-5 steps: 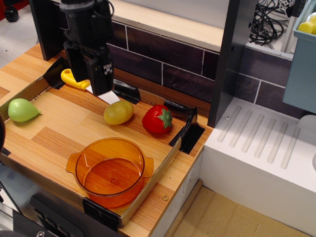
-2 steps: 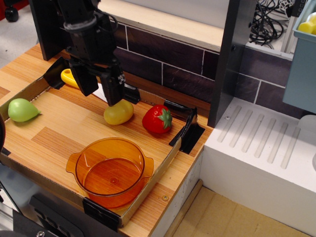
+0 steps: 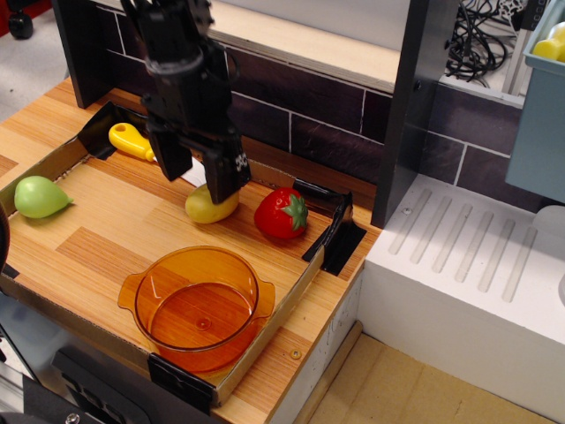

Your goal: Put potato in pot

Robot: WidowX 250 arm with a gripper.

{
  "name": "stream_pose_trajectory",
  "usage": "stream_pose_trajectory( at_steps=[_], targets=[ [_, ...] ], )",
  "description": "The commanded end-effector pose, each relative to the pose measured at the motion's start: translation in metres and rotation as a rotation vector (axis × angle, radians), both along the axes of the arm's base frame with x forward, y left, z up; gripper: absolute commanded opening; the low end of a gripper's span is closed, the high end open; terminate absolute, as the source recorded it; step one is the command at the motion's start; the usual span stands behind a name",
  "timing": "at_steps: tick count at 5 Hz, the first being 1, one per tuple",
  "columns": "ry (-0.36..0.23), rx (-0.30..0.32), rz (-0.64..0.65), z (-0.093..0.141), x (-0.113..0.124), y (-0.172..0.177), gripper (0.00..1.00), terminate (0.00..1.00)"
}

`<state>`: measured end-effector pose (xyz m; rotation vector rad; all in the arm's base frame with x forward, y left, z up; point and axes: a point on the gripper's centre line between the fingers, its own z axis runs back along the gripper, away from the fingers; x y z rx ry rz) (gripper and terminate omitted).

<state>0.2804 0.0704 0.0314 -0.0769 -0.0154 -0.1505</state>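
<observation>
The potato (image 3: 207, 208) lies left of the strawberry (image 3: 282, 213), behind the pot (image 3: 199, 306), pear (image 3: 37, 196) far left.

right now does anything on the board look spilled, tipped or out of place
Nothing stands out. The pot sits upright and empty, the potato lies beside the strawberry, and the gripper is over the potato.
</observation>
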Motion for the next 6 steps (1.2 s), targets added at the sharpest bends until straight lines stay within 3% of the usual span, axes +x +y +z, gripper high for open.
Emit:
stream_pose_trajectory(
  at_steps=[1,2,4,6],
  targets=[
    [-0.014,0.048,0.01,-0.013,0.019,0.007,1.0,0.0],
    [-0.011,0.039,-0.003,-0.015,0.017,0.005,0.0,0.0],
    [-0.014,0.009,-0.015,0.015,0.008,0.01,0.0,0.0],
    [-0.058,-0.032,0.031,0.065,-0.008,0.007,0.0,0.0]
  ],
)
